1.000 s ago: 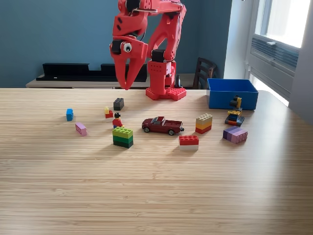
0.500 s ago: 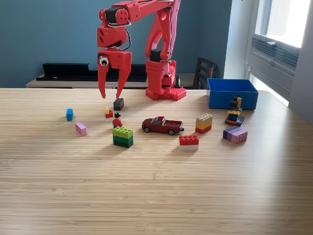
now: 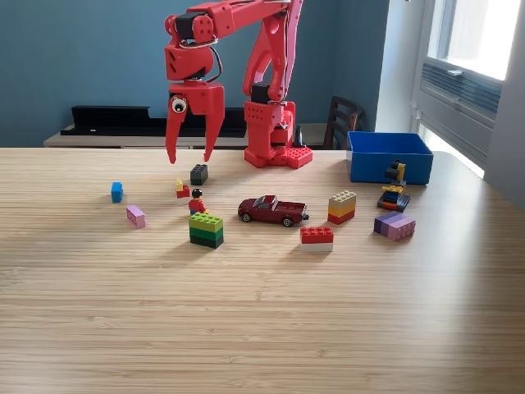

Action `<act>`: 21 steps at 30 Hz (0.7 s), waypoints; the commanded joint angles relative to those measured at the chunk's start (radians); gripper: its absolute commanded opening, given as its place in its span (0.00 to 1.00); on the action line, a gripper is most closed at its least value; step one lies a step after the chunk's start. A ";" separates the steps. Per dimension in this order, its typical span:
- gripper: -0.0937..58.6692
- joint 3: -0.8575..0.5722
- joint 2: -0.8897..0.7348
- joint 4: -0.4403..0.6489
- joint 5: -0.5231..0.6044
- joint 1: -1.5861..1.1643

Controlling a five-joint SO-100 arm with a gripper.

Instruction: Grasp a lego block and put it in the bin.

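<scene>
Exterior view: a red robot arm [image 3: 267, 90] stands at the far side of a wooden table [image 3: 246, 312], its gripper [image 3: 189, 156] pointing down with the 2 fingers spread apart and holding nothing. The tips hang above the table, just above and slightly toward the view's left of a small black lego block [image 3: 198, 174]. Just beside that block sits a tiny red and yellow piece [image 3: 181, 190], with a little figure [image 3: 197, 202] and a green stacked block [image 3: 206, 230] nearer the camera. A blue cube [image 3: 116, 192] and a pink brick [image 3: 135, 216] lie toward the view's left. A dark red toy car [image 3: 272, 210], a red brick [image 3: 317, 237], a striped stack [image 3: 342, 207] and a purple brick [image 3: 394, 225] lie toward the right. The blue bin [image 3: 389, 158] rests at the table's far right, well apart from the gripper.

The black block looks light, rigid and smooth-sided, so it could slip or skid; closing squarely on 2 opposite flat sides, low on the block, seems safest.
</scene>
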 commanded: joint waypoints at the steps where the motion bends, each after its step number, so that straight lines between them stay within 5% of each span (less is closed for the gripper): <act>1: 0.41 0.035 0.023 0.009 -0.035 0.040; 21: 0.38 0.184 0.028 -0.060 -0.195 0.222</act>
